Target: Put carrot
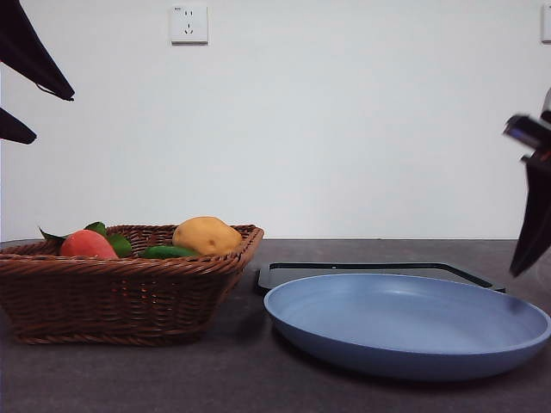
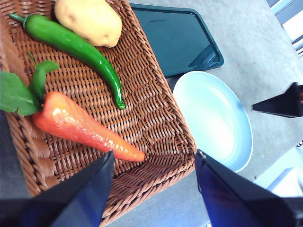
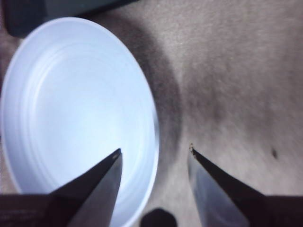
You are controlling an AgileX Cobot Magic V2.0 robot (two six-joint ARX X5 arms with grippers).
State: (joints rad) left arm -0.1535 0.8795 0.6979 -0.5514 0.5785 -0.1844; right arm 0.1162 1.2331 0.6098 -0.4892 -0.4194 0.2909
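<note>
On the dark grey table (image 1: pixel 258 379) the carrot (image 2: pixel 83 125) lies in the wicker basket (image 1: pixel 120 292) — left gripper (image 2: pixel 154 158) poised above it, jaws apart, apparently to grasp — while the right gripper (image 3: pixel 154 153), jaws apart, moves in at the blue plate's rim.

Glossy plastic carrot (image 2: pixel 80 125) lies in a rough woven wicker basket (image 2: pixel 156 113); the plate (image 1: pixel 413 331) looks smooth and matt.

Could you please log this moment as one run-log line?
carrot: in basket | left gripper: open above basket | right gripper: open by plate
</note>
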